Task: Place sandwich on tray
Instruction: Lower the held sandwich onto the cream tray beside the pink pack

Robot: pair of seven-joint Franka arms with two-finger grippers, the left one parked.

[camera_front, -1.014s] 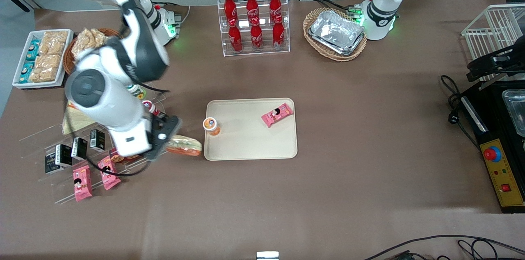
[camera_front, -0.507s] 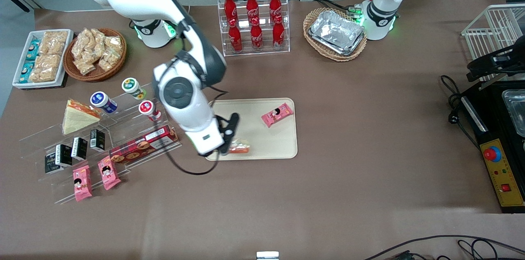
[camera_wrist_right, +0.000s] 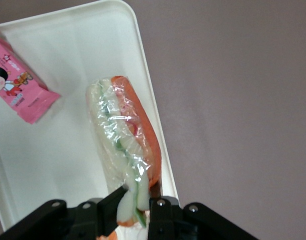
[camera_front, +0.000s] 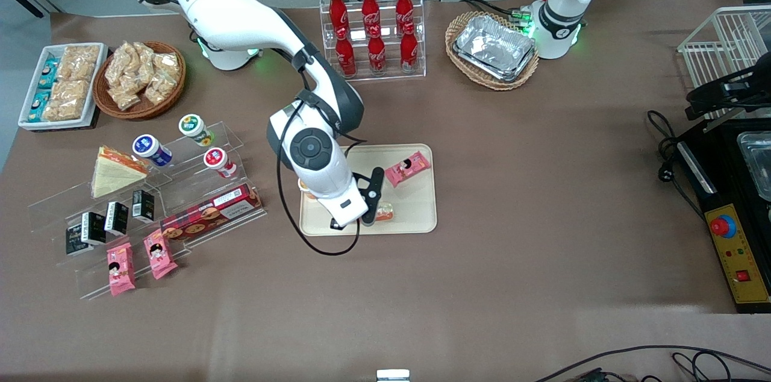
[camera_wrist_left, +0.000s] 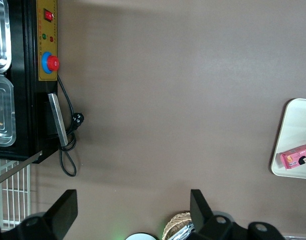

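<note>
My right gripper [camera_front: 372, 208] hangs over the edge of the cream tray [camera_front: 415, 222] nearest the front camera, shut on the wrapped sandwich [camera_front: 384, 212]. In the right wrist view the sandwich [camera_wrist_right: 125, 145] shows pale bread with a green and an orange stripe under clear wrap. The black fingers [camera_wrist_right: 113, 202] of the gripper [camera_wrist_right: 135, 202] clamp its narrow end. It hangs just above the tray's rim [camera_wrist_right: 153, 125], and whether it touches the tray I cannot tell.
A pink snack pack [camera_front: 407, 168] lies on the tray, and an orange-lidded cup [camera_front: 305, 188] peeks out beside the arm. A clear stand toward the working arm's end holds another wedge sandwich [camera_front: 111, 170], cups, a biscuit box [camera_front: 211, 210] and small packs. Cola bottles [camera_front: 372, 29] stand farther back.
The gripper has carried the sandwich from beside the clear stand across the table to the tray, stopping over the tray's near edge. The grip has stayed shut.
</note>
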